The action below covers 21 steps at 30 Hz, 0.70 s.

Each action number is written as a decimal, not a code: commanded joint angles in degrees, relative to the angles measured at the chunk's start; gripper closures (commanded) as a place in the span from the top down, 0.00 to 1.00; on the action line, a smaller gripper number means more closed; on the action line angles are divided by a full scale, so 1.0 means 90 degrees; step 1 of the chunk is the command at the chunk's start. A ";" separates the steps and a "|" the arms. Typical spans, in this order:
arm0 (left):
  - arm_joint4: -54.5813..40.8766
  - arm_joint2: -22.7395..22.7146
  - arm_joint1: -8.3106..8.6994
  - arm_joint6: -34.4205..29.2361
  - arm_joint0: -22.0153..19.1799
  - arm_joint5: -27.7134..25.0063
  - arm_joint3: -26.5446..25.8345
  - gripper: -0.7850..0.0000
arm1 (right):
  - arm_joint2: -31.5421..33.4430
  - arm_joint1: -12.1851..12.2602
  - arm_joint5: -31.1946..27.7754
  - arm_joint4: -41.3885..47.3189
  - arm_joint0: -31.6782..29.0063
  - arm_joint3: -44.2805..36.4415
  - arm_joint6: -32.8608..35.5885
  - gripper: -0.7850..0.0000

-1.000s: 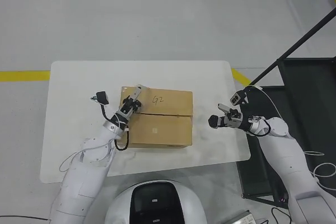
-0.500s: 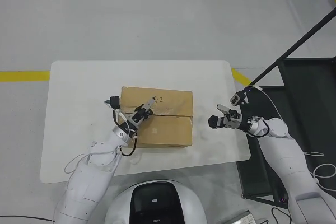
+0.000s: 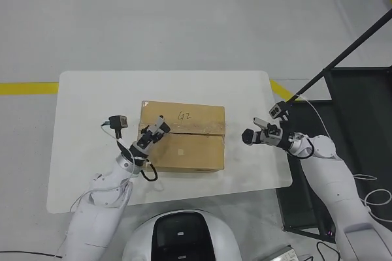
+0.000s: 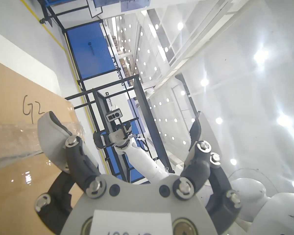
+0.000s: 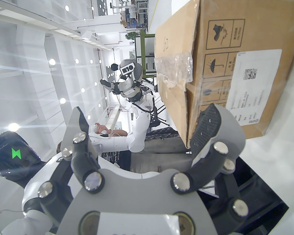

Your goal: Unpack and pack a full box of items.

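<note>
Box of brown cardboard (image 3: pixel 183 138), taped shut along its top seam, sits on the white rounded table (image 3: pixel 85 130) in the top view. The left gripper (image 3: pixel 158 124) hangs over the box's left end, and the right gripper (image 3: pixel 253 135) is apart, off its right end. Left wrist view: jaws spread wide above the box top. Right wrist view: jaws wide, facing the box's labelled end.

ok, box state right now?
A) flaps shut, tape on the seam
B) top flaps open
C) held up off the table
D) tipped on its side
A: the cardboard box sits flat on the table, both top flaps down, with clear tape across the seam between them.
</note>
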 commanded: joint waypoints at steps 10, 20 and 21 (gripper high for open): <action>-0.0105 -0.0688 0.0153 -0.0306 0.0290 0.0125 -0.0220 1.00 | -0.0102 -0.0037 -0.0345 -0.0452 0.0241 0.0016 -0.0147 1.00; 0.0422 -0.0315 0.0196 -0.1142 -0.0346 0.0691 -0.0243 1.00 | 0.0185 0.0028 -0.0446 -0.0357 0.0236 0.0344 0.0052 1.00; 0.0497 -0.0241 0.0193 -0.1196 -0.0439 0.0739 -0.0203 1.00 | 0.0224 0.0039 -0.0446 -0.0356 0.0216 0.0365 0.0062 1.00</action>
